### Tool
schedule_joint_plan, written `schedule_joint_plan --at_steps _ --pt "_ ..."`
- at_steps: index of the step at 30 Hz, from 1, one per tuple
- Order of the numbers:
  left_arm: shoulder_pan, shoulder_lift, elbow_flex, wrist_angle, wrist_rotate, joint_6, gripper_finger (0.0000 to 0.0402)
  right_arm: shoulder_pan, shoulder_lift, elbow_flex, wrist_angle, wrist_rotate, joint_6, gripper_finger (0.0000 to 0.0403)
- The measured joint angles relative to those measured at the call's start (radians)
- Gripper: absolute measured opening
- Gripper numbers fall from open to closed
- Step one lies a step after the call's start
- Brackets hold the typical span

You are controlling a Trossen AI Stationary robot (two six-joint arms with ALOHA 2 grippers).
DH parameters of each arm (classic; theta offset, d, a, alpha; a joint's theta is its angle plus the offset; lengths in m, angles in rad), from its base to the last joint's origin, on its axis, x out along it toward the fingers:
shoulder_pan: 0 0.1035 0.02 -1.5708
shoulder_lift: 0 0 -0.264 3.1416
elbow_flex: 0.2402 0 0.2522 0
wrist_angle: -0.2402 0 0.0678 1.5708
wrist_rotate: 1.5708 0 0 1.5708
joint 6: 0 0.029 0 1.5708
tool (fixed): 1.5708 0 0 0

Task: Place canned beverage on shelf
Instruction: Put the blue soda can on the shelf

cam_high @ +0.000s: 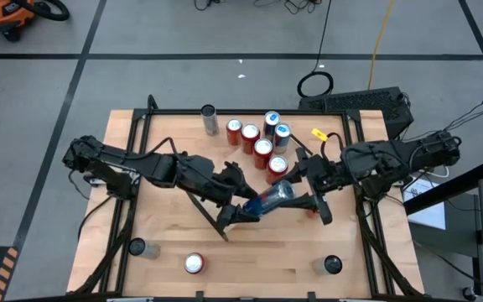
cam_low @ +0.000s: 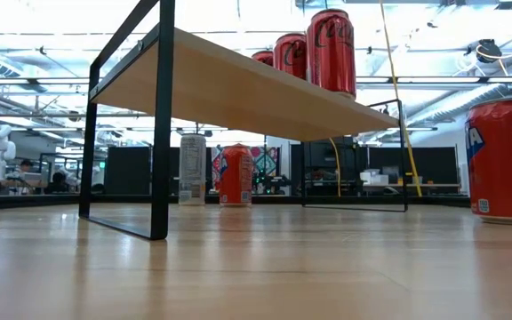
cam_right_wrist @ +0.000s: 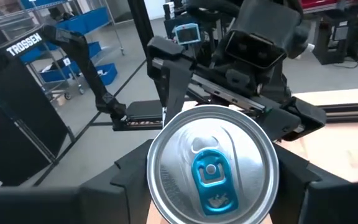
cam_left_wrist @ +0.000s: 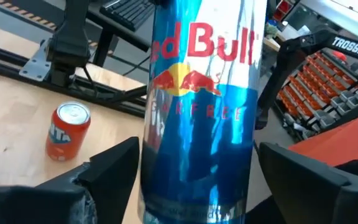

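high view: shelf (cam_high: 309, 144) carries five cans (cam_high: 262, 148).

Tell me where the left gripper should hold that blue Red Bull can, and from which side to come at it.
Grip the blue Red Bull can across its smooth cylindrical wall, about mid-length. The right gripper already grips its top end, so the left gripper is probably best coming from the opposite, bottom end, one finger on each side of the body, as it stands now, with its jaws not yet on the can.
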Motion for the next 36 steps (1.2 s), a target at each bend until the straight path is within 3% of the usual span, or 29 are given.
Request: schedule_joint_plan --at_steps 22,36 --pt "-0.027 0.000 0.000 -0.017 0.017 -0.015 0.0229 -0.001 0.000 0.000 0.045 -0.006 0.014 0.0211" --pt "-0.028 0.002 0.000 -0.013 -0.022 -0.031 0.0230 -0.001 -0.001 0.000 0.043 0.010 0.151 0.0299"
